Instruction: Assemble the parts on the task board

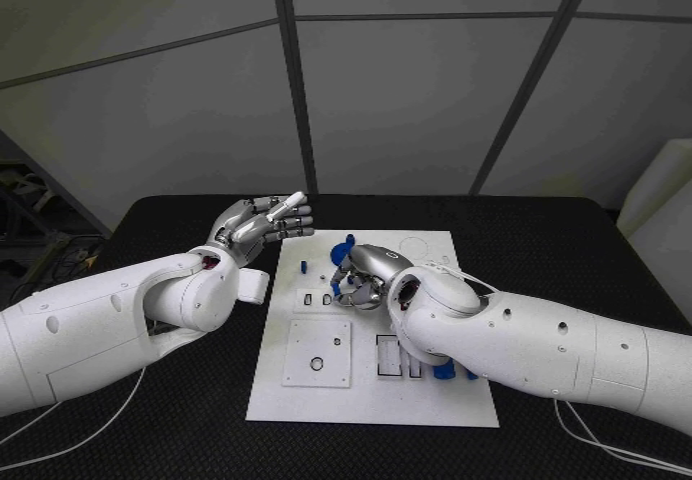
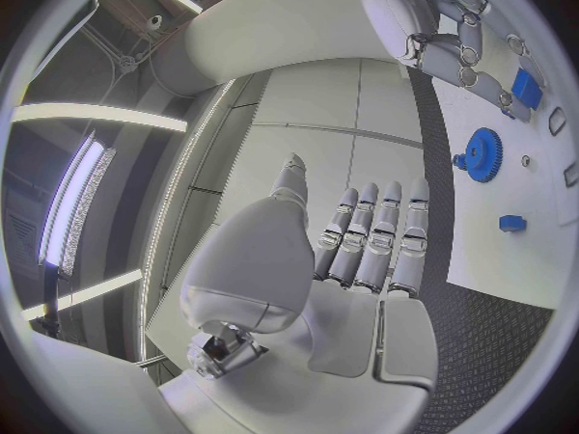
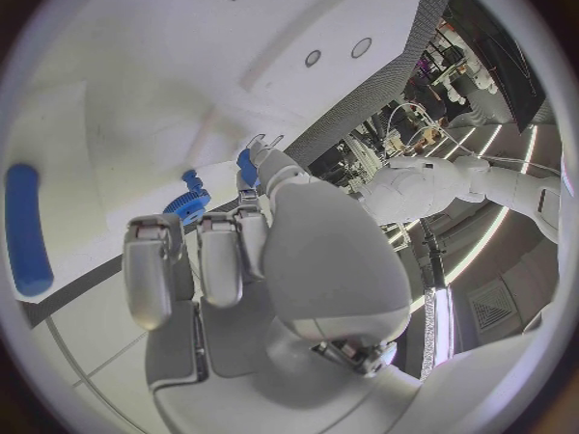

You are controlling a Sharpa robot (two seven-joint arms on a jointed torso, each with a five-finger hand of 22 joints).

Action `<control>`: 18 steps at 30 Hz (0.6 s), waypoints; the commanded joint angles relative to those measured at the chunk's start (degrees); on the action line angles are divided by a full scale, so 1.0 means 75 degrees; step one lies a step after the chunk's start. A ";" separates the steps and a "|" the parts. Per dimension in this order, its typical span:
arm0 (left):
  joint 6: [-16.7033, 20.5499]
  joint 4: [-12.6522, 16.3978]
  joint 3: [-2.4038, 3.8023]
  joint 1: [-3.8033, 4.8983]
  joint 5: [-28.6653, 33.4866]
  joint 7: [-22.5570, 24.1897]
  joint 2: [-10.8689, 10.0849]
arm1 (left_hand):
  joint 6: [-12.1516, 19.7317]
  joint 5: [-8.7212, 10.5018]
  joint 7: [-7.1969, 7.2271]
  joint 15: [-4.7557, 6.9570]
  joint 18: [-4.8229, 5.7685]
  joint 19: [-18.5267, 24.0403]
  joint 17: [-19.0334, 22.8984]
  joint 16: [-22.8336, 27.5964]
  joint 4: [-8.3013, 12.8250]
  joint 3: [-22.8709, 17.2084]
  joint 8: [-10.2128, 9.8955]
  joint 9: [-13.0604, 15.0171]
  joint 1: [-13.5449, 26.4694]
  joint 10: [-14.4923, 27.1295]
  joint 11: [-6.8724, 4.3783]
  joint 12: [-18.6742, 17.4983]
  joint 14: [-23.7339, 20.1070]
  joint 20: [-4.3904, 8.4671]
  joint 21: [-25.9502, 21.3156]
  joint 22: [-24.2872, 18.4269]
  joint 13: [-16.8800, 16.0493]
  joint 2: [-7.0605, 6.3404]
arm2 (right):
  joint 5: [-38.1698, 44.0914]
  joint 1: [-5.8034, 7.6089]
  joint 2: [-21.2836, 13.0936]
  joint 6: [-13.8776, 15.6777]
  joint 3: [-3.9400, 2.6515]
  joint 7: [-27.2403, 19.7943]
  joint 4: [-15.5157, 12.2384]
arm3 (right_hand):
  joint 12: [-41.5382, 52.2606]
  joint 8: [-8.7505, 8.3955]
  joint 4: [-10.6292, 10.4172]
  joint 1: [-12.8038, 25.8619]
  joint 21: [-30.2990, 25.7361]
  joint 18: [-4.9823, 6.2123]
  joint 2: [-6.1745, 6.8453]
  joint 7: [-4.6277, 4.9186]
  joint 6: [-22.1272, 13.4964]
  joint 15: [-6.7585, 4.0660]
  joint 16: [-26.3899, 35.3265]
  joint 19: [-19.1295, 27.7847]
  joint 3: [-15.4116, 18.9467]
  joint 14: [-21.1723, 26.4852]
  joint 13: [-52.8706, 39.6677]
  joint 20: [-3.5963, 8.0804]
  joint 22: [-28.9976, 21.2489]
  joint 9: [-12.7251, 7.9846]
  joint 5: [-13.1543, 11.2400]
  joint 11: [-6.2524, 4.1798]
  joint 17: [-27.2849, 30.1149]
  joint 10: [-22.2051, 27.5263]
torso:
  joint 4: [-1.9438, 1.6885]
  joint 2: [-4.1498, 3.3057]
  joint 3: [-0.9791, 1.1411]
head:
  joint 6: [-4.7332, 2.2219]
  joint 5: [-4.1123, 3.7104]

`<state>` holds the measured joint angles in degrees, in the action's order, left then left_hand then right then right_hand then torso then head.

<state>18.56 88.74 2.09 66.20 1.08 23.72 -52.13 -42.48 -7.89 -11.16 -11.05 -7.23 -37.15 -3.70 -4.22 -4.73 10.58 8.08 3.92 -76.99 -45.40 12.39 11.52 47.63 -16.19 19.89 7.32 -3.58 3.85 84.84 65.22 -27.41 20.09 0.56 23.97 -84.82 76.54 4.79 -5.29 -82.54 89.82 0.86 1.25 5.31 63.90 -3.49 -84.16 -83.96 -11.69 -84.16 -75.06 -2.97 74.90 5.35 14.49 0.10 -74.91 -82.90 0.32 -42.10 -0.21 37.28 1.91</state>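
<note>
The white task board lies in the middle of the black table. A blue gear stands near its far edge, and a small blue part sits to the gear's left. My right hand is low over the board's middle with its fingers curled down. A small blue part sits between its thumb and a fingertip; it also shows in the left wrist view. My left hand is raised beside the board's far left corner, fingers straight and apart, holding nothing.
More blue parts lie on the board's near right, partly hidden under my right forearm. A long blue part lies on the board behind my right hand. Dark slots and a square recess mark the board's near half.
</note>
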 commanded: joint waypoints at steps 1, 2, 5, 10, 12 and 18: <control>-0.0080 -0.0002 0.0008 0.0015 0.0010 0.0033 0.0007 | -0.0017 0.0043 -0.0431 0.0001 -0.0316 0.0057 0.0003 0.0025 0.0060 -0.0003 -0.0033 -0.0004 0.0007 -0.0019 -0.0005 -0.0037 -0.0041 -0.0021 -0.0046 -0.0012 -0.0007 0.0078 | 0.0254 -0.0009 0.0029 -0.0037 0.0002 0.0092 -0.0010 | -0.0037 0.0037 0.0030 0.0085 0.0024 -0.0115 0.0010 -0.0085 0.0167 -0.0047 0.0030 -0.0805 0.0025 -0.0446 -0.0449 0.0044 0.2013 0.0167 -0.0041 0.0001 -0.0493 0.0064 | -0.0001 0.0000 -0.0004 | 0.0014 0.0019; -0.0079 -0.0003 0.0008 0.0015 0.0010 0.0033 0.0007 | -0.0017 0.0043 -0.0431 0.0001 -0.0316 0.0057 0.0003 0.0025 0.0060 -0.0003 -0.0033 -0.0004 0.0007 -0.0019 -0.0005 -0.0037 -0.0041 -0.0021 -0.0046 -0.0012 -0.0007 0.0078 | 0.0258 -0.0018 0.0037 -0.0054 0.0004 0.0084 -0.0012 | -0.0040 0.0033 0.0031 0.0096 0.0024 -0.0115 0.0016 -0.0085 0.0166 -0.0047 0.0031 -0.0805 0.0029 -0.0446 -0.0448 0.0044 0.2013 0.0168 -0.0047 0.0000 -0.0492 0.0065 | 0.0002 0.0002 -0.0005 | 0.0011 0.0016; -0.0077 -0.0003 0.0008 0.0015 0.0010 0.0036 0.0008 | -0.0017 0.0043 -0.0431 0.0001 -0.0316 0.0057 0.0003 0.0025 0.0060 -0.0003 -0.0033 -0.0004 0.0007 -0.0019 -0.0005 -0.0037 -0.0041 -0.0021 -0.0046 -0.0012 -0.0007 0.0078 | 0.0265 -0.0037 0.0059 -0.0124 0.0007 0.0063 -0.0008 | -0.0043 0.0020 0.0038 0.0134 0.0024 -0.0115 0.0041 -0.0086 0.0165 -0.0048 0.0035 -0.0805 0.0044 -0.0446 -0.0446 0.0046 0.2013 0.0173 -0.0071 0.0000 -0.0487 0.0064 | 0.0000 0.0001 -0.0003 | 0.0029 0.0018; -0.0078 0.0000 0.0008 0.0015 0.0010 0.0036 0.0009 | -0.0017 0.0043 -0.0431 0.0001 -0.0316 0.0057 0.0003 0.0025 0.0060 -0.0003 -0.0033 -0.0004 0.0007 -0.0019 -0.0005 -0.0037 -0.0041 -0.0021 -0.0046 -0.0012 -0.0007 0.0078 | 0.0268 -0.0080 0.0083 -0.0192 0.0010 0.0026 0.0001 | -0.0044 0.0007 0.0041 0.0177 0.0024 -0.0115 0.0068 -0.0087 0.0167 -0.0049 0.0036 -0.0805 0.0062 -0.0446 -0.0446 0.0047 0.2013 0.0179 -0.0098 -0.0001 -0.0486 0.0062 | -0.0002 0.0004 -0.0003 | 0.0065 0.0027; -0.0077 -0.0001 0.0008 0.0015 0.0010 0.0035 0.0009 | -0.0017 0.0043 -0.0431 0.0001 -0.0316 0.0057 0.0003 0.0025 0.0060 -0.0003 -0.0033 -0.0004 0.0007 -0.0019 -0.0005 -0.0037 -0.0041 -0.0021 -0.0046 -0.0012 -0.0007 0.0078 | 0.0269 -0.0101 0.0093 -0.0202 0.0010 0.0017 0.0008 | -0.0045 0.0001 0.0041 0.0196 0.0024 -0.0115 0.0077 -0.0087 0.0167 -0.0049 0.0039 -0.0805 0.0069 -0.0445 -0.0446 0.0047 0.2013 0.0181 -0.0107 -0.0001 -0.0482 0.0062 | -0.0002 0.0005 -0.0001 | 0.0073 0.0038; -0.0082 -0.0003 0.0008 0.0015 0.0010 0.0033 0.0007 | -0.0005 0.0043 -0.0433 0.0000 -0.0317 0.0056 0.0003 0.0027 0.0068 0.0000 -0.0037 -0.0005 0.0005 -0.0022 -0.0002 -0.0040 -0.0040 -0.0021 -0.0046 -0.0015 -0.0007 0.0079 | 0.0267 -0.0142 0.0114 -0.0236 0.0011 0.0010 0.0050 | -0.0057 -0.0025 0.0031 0.0265 0.0024 -0.0115 0.0105 -0.0083 0.0157 -0.0049 0.0043 -0.0805 0.0093 -0.0445 -0.0437 0.0048 0.2013 0.0185 -0.0133 0.0002 -0.0478 0.0066 | -0.0005 0.0004 -0.0007 | 0.0091 0.0044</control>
<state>18.55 88.68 2.09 66.21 1.14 23.66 -52.12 -42.48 -7.89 -11.16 -11.05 -7.23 -37.15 -3.70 -4.22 -4.41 10.58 8.08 3.92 -76.99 -45.40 12.39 11.52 47.63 -16.19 19.89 7.25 -3.58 3.86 86.30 64.17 -26.61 19.15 0.60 24.30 -84.51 76.43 4.80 -5.07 -81.08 89.82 0.86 1.94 5.40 63.99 -3.49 -84.16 -83.96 -11.46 -84.15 -74.95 -2.97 74.90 5.35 13.81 0.10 -74.90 -82.90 0.29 -42.08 -0.24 37.92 2.19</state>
